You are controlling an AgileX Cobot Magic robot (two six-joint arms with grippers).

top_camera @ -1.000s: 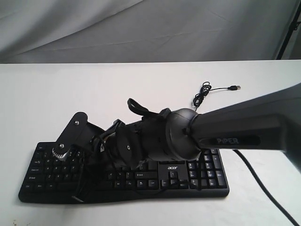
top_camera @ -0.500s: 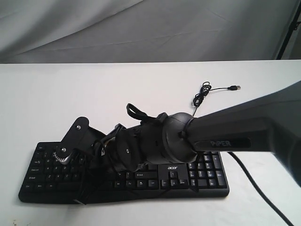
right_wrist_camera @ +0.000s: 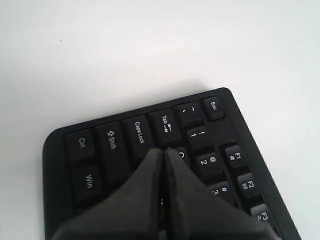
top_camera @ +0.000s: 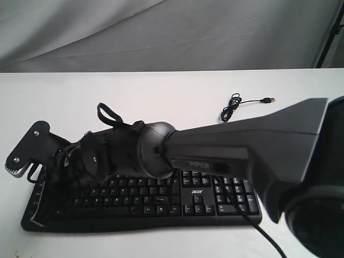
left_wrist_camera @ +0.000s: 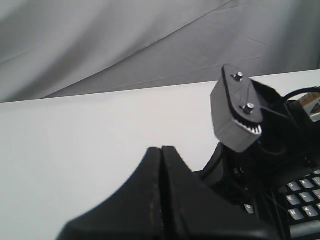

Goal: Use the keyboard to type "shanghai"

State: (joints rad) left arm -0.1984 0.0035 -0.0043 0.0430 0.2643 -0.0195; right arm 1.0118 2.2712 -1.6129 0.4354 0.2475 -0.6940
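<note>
White tabletop (top_camera: 134,91) under soft even light, wrinkled grey cloth backdrop (top_camera: 161,32) behind.

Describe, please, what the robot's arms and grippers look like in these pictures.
The right arm is a thick, dark grey, matte tube ending in a rounded joint, with faint PIPER lettering and a black cable loop near the wrist. Both the left gripper and right gripper have dark, wedge-shaped fingers. A flat plate with two screws and a toothed edge sits at the right arm's end.
</note>
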